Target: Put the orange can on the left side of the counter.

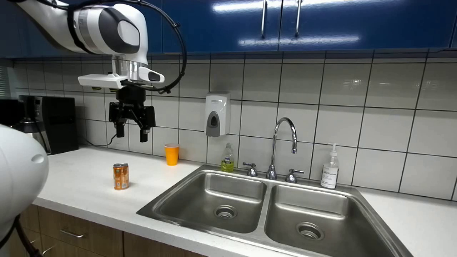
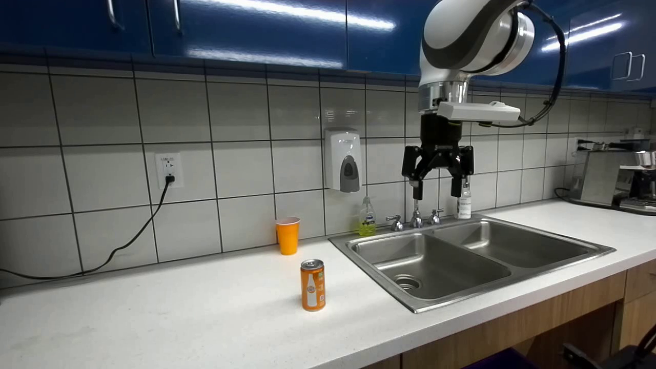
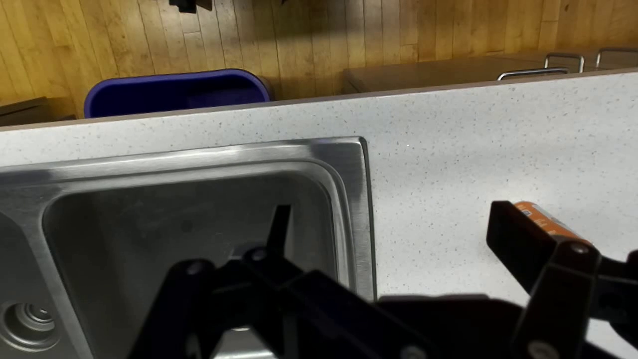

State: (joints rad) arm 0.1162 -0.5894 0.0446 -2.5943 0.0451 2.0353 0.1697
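The orange can (image 1: 121, 177) stands upright on the white counter (image 1: 78, 210), beside the sink. It also stands upright in an exterior view (image 2: 313, 289), in front of the orange cup. In the wrist view, part of the can (image 3: 548, 222) shows at the right, partly hidden behind a finger. My gripper (image 1: 132, 137) is open and empty, pointing down, well above the counter. In an exterior view the gripper (image 2: 436, 195) appears in front of the faucet. In the wrist view the gripper fingers (image 3: 392, 208) are wide apart, one over the sink basin and one over the counter.
The double-basin sink (image 1: 265, 210) is set into the counter. An orange cup (image 1: 171, 154), a soap bottle (image 1: 227, 159), the faucet (image 1: 294, 134) and a pump bottle (image 1: 330, 169) stand along the tiled wall. A blue bin (image 3: 239, 75) is on the floor.
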